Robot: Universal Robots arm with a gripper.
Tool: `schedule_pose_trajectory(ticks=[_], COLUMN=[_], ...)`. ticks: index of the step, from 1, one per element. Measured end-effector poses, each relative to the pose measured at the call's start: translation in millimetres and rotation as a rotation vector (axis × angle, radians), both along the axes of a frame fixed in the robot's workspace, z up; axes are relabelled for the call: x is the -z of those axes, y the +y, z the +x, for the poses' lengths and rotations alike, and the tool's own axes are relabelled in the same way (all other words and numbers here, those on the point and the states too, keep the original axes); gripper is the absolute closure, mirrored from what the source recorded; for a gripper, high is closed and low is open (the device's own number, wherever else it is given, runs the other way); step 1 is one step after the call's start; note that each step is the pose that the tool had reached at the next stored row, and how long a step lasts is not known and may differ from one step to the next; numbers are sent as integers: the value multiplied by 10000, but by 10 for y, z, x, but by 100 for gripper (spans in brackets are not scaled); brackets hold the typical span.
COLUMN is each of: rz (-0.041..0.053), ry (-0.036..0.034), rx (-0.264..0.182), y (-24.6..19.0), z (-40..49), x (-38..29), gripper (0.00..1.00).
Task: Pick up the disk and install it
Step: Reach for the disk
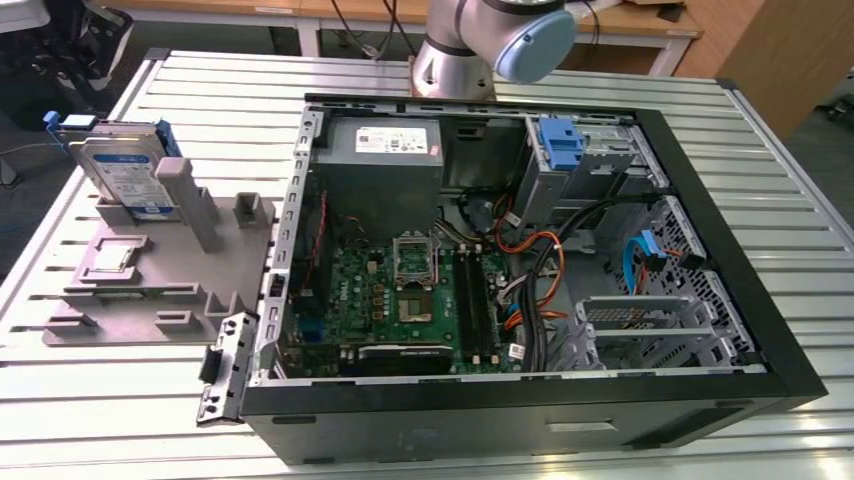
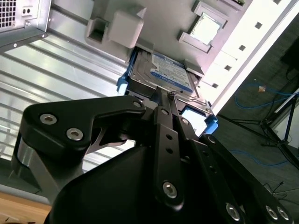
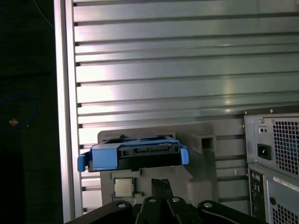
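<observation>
While the disk (image 1: 123, 170) stands on edge in the grey holder (image 1: 174, 270) on the slatted table (image 1: 107, 420), at the exterior view's left and well apart from the open computer case (image 1: 507, 405), the step in hand looks to be the approach for the pick. In the second wrist view the gripper (image 2: 163, 95) hangs near the disk's upper edge, its fingers drawn narrow and holding nothing, though whether the tips touch the drive I cannot tell from this angle. Doing this well, I judge, means lining the fingers squarely across the flat silver faces, not the blue rails (image 3: 100, 156), since the rails must stay free. The jaws would need to be wide enough to straddle the drive, and centred, so that it lifts straight out of its slot without tilting or dragging the holder.
</observation>
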State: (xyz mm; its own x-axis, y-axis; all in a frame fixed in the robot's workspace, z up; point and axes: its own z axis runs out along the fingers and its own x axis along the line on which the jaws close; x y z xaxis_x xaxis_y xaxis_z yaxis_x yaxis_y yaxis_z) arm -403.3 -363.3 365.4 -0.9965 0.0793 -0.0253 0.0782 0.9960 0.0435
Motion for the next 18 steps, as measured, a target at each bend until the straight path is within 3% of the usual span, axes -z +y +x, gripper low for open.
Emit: schedule_pose_trajectory(ticks=[7, 18], rz=[-11, -11], ry=[1, 9], rx=[0, 0], y=[64, 77], z=[-109, -121], x=[84, 124], gripper=[90, 90])
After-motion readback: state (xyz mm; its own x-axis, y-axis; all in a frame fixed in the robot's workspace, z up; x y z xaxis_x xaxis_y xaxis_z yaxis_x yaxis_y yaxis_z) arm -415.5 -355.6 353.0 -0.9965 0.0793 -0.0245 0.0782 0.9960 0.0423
